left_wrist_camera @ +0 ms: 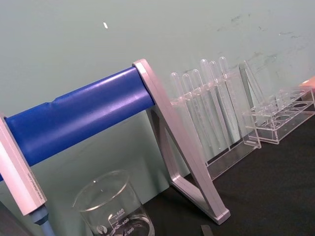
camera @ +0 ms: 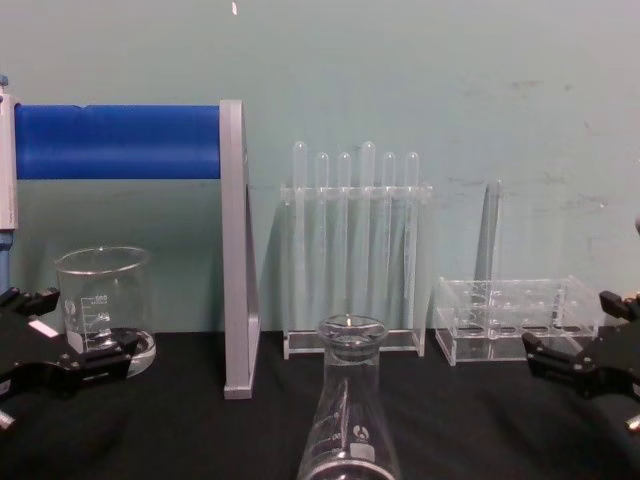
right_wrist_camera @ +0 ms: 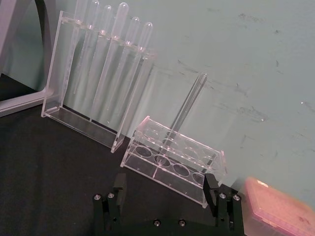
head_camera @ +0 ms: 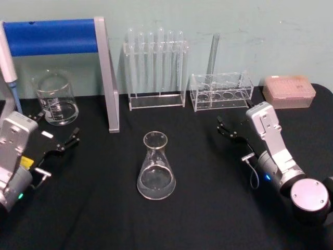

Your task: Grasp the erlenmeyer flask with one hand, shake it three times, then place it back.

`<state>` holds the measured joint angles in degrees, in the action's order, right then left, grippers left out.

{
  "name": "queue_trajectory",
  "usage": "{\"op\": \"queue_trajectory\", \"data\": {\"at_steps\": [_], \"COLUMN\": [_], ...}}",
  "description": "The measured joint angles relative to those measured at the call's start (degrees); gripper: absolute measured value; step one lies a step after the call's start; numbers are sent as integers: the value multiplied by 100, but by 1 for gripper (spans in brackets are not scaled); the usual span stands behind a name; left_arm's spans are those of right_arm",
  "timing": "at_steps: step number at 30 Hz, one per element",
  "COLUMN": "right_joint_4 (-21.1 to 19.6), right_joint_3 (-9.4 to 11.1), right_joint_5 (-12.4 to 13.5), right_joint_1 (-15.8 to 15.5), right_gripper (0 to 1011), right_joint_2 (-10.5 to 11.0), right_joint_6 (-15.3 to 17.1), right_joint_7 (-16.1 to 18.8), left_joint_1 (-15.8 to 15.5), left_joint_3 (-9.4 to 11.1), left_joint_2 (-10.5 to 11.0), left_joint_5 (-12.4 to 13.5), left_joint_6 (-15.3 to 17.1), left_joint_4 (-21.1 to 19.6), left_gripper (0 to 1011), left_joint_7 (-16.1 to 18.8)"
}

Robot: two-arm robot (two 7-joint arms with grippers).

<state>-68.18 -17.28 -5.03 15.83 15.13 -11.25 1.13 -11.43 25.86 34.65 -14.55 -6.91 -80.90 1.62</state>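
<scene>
The erlenmeyer flask (head_camera: pixel 156 167), clear glass with a wide base and narrow neck, stands upright on the black table (head_camera: pixel 208 208) at its middle; in the chest view the flask (camera: pixel 350 415) rises at the bottom centre. My left gripper (head_camera: pixel 57 127) rests open at the table's left, well apart from the flask and close to a beaker; the chest view has it (camera: pixel 75 328) low on the left. My right gripper (head_camera: pixel 234 119) is open at the right, facing the back racks, with nothing between its fingers (right_wrist_camera: pixel 118 183). It also appears in the chest view (camera: pixel 572 328).
A clear beaker (head_camera: pixel 54 99) stands back left beside a grey stand with a blue bar (head_camera: pixel 52 36). A tall rack of test tubes (head_camera: pixel 156 67) and a low acrylic rack (head_camera: pixel 221 92) holding one tube line the back. A pink box (head_camera: pixel 289 91) sits back right.
</scene>
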Motion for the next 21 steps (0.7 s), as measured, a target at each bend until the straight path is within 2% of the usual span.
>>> {"op": "queue_trajectory", "data": {"at_steps": [21], "right_joint_4": [0], "right_joint_3": [-3], "right_joint_5": [14], "right_joint_1": [0], "right_gripper": [1000], "right_joint_2": [0], "right_joint_6": [-1], "right_joint_7": [-4], "left_joint_1": [0], "left_joint_3": [0], "left_joint_2": [0], "left_joint_5": [0], "left_joint_6": [0], "left_joint_4": [0], "left_gripper": [1001], "left_joint_7": [0]}}
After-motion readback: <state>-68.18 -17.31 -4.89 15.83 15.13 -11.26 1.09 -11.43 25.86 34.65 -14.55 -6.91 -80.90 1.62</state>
